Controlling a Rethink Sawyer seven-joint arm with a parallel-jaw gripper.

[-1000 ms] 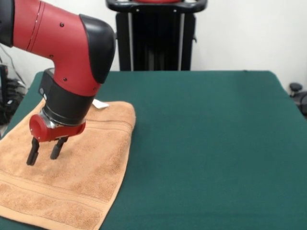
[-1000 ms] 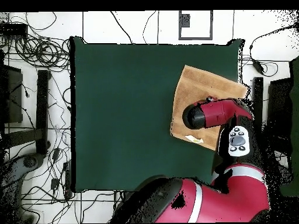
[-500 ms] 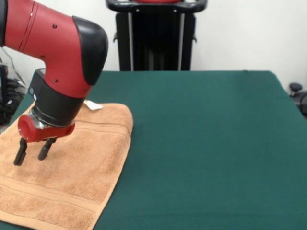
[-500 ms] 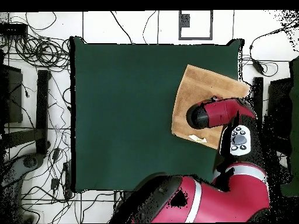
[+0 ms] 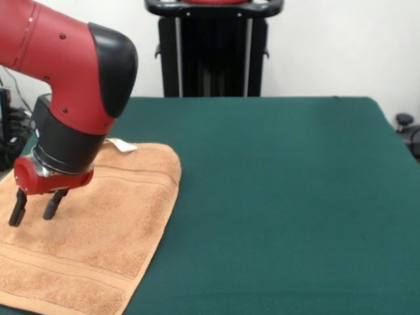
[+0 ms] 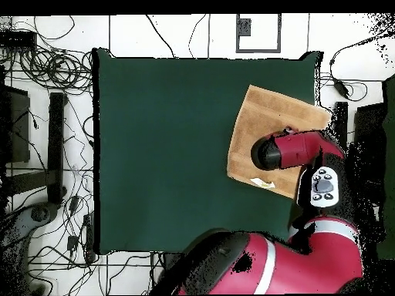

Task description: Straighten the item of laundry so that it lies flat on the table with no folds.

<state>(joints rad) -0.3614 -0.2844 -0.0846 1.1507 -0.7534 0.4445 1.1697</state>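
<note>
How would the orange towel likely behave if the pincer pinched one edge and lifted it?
Probably floppy: the towel lies limp on the table, so it would likely drape and fold. Its looped terry surface suggests it should grip rather than slip. The open pincer could also bunch it if dragged on that felt-like cloth.

wall: plain white (image 5: 341,46), bare behind the far side.
stand: black upright frame (image 5: 213,49) against that wall, centred.
floor: pale tiles with dark seams (image 6: 193,35).
cables: black tangle (image 6: 38,62) strewn over the floor along one side.
side furniture: dark racks (image 6: 15,123) flanking the cables.
light: even, soft, without hard shadows.
</note>
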